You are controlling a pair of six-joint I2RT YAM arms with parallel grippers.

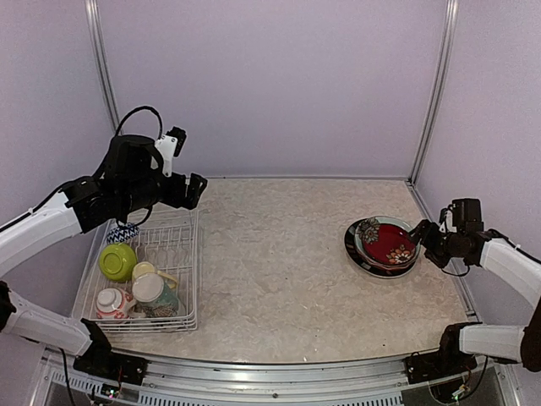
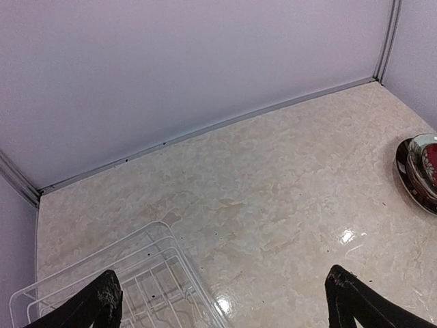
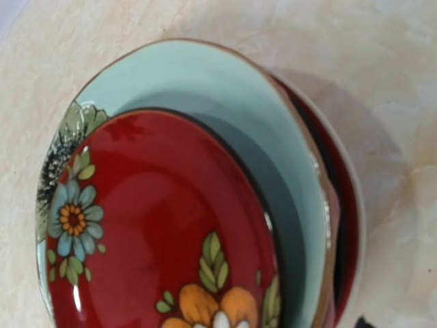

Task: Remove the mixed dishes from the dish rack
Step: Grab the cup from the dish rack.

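Red floral plate (image 3: 157, 225) beside right fingers (image 1: 420, 230)

1. The white wire dish rack (image 1: 183, 247) is sitting on the left, holding a lime-green bowl (image 1: 117, 260), a red-white patterned bowl (image 1: 112, 302), a yellow mug (image 1: 144, 271) and a cream patterned mug (image 1: 157, 295).
2. On the right, the dark red floral plate (image 1: 390, 244) is lying on the pale teal plate (image 1: 370, 229), itself on the black-rimmed plate (image 1: 352, 249).

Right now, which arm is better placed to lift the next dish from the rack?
Left. The left tool, open, hovers at the far end of the rack, on the same side of the table as the green bowl and mugs. The right tool is across the table by the stacked plates.
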